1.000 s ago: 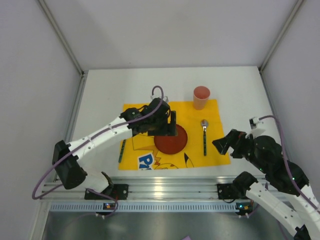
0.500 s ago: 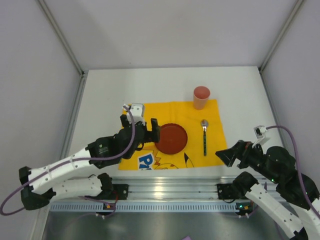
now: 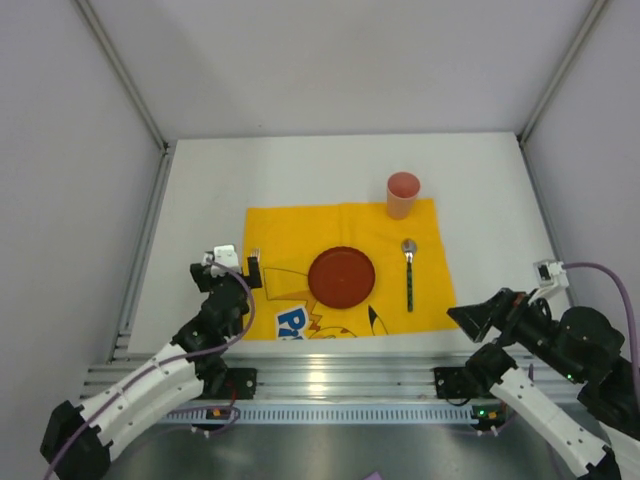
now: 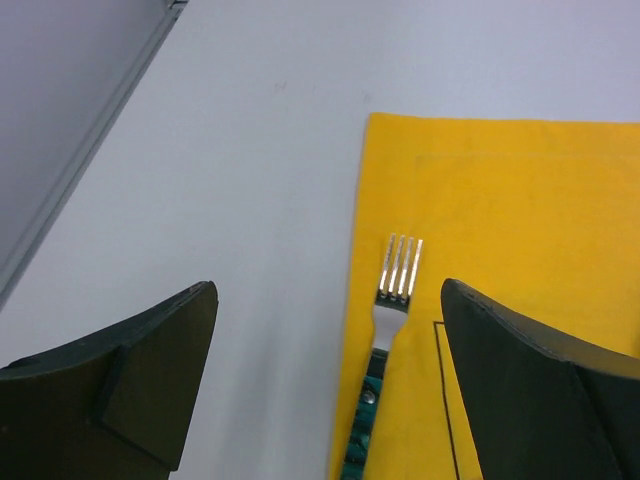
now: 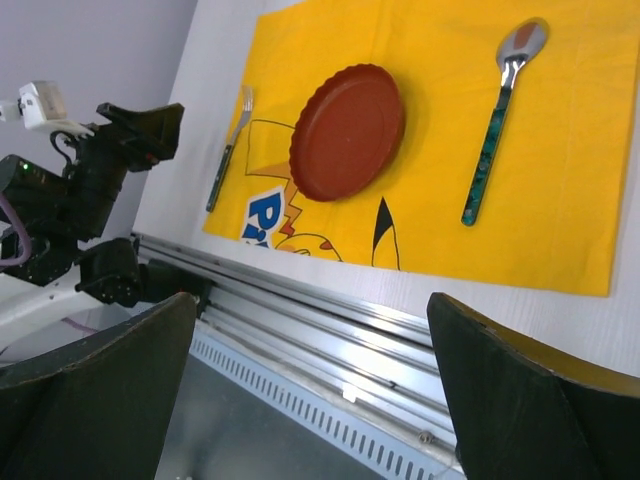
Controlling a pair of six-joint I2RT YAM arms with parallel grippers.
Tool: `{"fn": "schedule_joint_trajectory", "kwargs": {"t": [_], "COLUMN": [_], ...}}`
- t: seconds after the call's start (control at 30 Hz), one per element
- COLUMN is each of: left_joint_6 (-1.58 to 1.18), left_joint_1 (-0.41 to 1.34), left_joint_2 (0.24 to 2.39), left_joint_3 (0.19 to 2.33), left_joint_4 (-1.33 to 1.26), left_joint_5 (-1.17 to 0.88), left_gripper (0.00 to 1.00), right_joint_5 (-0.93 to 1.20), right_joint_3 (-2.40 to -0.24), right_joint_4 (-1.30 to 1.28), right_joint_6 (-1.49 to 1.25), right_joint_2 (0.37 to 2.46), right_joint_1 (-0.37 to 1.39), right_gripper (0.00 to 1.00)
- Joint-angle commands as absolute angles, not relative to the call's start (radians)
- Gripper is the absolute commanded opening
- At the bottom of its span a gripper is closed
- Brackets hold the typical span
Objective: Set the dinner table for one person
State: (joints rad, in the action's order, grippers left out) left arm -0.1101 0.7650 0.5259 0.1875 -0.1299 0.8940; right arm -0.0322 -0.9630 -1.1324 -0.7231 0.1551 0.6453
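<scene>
Dinner table [image 3: 200, 190]: left gripper [image 4: 328, 300] wide, empty, fork [image 4: 397, 270] just ahead between jaws; right gripper [image 5: 310, 305] wide, empty.

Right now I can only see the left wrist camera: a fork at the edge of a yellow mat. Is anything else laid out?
Observer: Yes, a red plate sits in the middle of the mat.
Operator: Is there a spoon too?
Observer: A spoon lies on the mat to the right of the plate, bowl end at the far side.
Operator: And something to drink from?
Observer: A pink cup stands at the mat's far right corner.
</scene>
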Motion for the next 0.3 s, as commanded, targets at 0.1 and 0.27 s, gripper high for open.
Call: {"fn": "schedule_joint_trajectory", "kwargs": {"t": [0.1,0.27], "left_joint_6": [-0.083,-0.103], "left_joint_1": [0.445,0.258], "left_joint_2": [0.662,0.897], "left_joint_3": [0.060,0.037], "left_joint_4": [-0.599,-0.854], "left_joint_5": [0.612,0.450], "left_gripper": [0.98,0.98], "right_joint_5": [-0.020,-0.014], "right_joint_3": [-1.000,-1.008], "right_joint_4": [-1.112,-1.036], "right_joint_6": [-0.683,-0.644], "right_joint_2": [0.302,0.411], "right_joint_1": [0.650,0.650], "right_gripper": [1.00,1.00]}}
